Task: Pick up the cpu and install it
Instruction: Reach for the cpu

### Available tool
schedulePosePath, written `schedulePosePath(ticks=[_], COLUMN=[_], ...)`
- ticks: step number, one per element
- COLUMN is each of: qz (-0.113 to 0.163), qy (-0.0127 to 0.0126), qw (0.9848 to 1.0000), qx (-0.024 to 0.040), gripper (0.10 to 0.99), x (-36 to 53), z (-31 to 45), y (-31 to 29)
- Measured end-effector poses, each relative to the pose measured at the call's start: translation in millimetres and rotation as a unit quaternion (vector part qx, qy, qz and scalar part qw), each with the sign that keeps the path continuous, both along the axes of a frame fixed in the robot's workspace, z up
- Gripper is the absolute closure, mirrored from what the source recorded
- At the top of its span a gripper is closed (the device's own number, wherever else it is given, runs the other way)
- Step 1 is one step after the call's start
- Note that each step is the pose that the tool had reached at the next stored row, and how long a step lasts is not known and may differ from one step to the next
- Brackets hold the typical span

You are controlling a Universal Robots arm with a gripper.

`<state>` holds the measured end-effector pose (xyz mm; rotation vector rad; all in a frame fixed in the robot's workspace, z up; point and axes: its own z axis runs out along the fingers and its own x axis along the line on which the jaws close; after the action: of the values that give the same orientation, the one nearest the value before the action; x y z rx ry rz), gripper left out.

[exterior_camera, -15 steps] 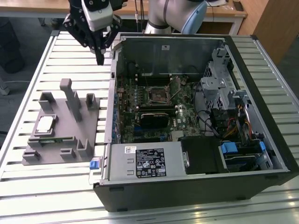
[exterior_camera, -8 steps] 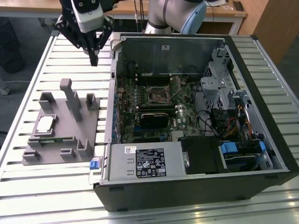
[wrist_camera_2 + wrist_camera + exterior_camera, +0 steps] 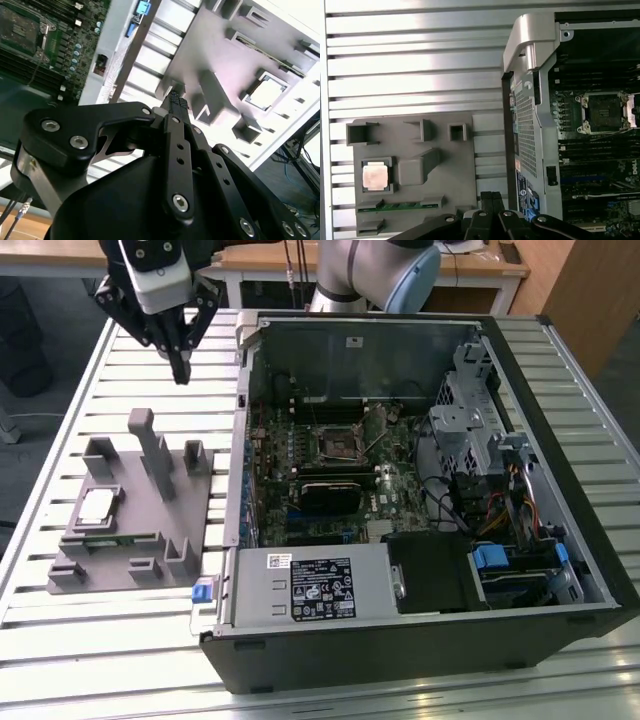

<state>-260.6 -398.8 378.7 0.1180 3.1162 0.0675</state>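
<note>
**One cpu (image 3: 97, 505) is seated in its fixture while a closed gripper (image 3: 180, 372) is held high above the bench**

The gripper is seen over the slatted table (image 3: 60, 390), beyond the far end of the grey plastic fixture (image 3: 150, 530) and well apart from the chip. Its fingers (image 3: 175, 102) are pressed together and nothing is held between them. The cpu, silvery top up, is shown lying flat in a square pocket of the fixture in both wrist views (image 3: 375, 176), at the exterior view's left of the open computer case (image 3: 420, 640). A green memory stick (image 3: 400, 206) is slotted just beside it. The dark socket (image 3: 338, 443) is visible on the board inside the case.

The approach is judged to be the step in hand, with the pick not yet begun. For it to be done well, the fingers would have to be parted before any descent. They would have to be squared to two opposite edges of the chip and centred over the pocket, so that its low walls are cleared. The memory stick is best left untouched, and the chip is best kept level when gripped.
</note>
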Motion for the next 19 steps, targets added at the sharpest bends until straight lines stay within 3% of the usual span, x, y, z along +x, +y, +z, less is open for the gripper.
schedulePosePath(ticks=[19], qz=[0.0], qy=[0.0041], qw=[1.0], qx=[0.0], gripper=[0.98], x=[-58.3], z=[-6.2], y=[0.0])
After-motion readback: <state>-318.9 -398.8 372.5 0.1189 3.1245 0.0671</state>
